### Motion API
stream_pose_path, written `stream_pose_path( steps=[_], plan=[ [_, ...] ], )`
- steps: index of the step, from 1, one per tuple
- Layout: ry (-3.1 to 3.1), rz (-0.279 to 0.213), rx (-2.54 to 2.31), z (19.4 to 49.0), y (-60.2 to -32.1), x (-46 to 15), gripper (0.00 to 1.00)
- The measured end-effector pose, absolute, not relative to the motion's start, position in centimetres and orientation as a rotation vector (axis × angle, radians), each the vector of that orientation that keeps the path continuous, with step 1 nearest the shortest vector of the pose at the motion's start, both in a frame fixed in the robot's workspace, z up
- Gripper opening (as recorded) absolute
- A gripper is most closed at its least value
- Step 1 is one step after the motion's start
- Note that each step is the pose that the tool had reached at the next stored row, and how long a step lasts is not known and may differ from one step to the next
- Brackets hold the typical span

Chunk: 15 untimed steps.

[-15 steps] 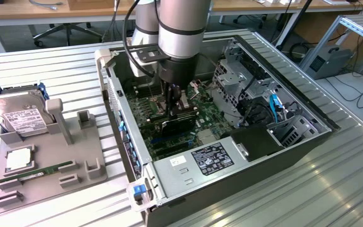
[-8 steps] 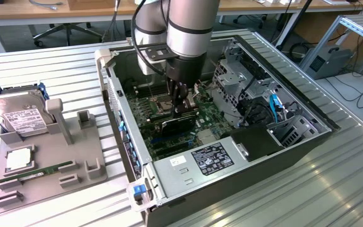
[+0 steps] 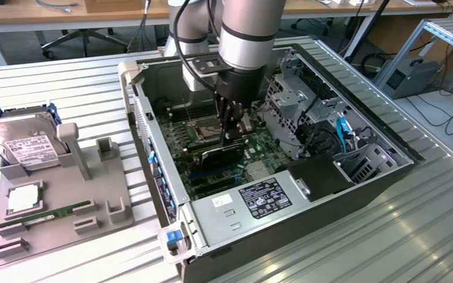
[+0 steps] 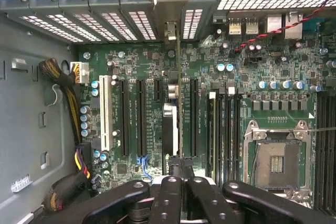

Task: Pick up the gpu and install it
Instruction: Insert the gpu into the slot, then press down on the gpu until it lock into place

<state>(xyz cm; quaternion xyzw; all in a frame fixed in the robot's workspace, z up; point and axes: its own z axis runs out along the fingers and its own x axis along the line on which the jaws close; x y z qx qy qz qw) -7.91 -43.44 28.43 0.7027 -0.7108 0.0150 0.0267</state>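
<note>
The gpu stands on edge on the green motherboard inside the open computer case. In the wrist view the gpu shows as a thin upright edge along an expansion slot, its metal bracket end by the case's rear wall. My gripper reaches straight down into the case. The black fingers are shut at the card's top edge, which runs in between the tips of the gripper.
A grey holder tray at the exterior view's left carries a hard drive, a RAM stick and a CPU chip. Beside the card are the open CPU socket, RAM slots, drive cages and a cable bundle.
</note>
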Motion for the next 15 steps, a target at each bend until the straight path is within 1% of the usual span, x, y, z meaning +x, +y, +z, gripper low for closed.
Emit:
stream_pose_path(
  steps=[7,15],
  plan=[
    [-2.196,0.046,2.171,28.4,-43.4,-8.1,0.11],
    [-2.196,0.047,2.171,28.1,-43.4,-10.6,0.11]
  ],
)
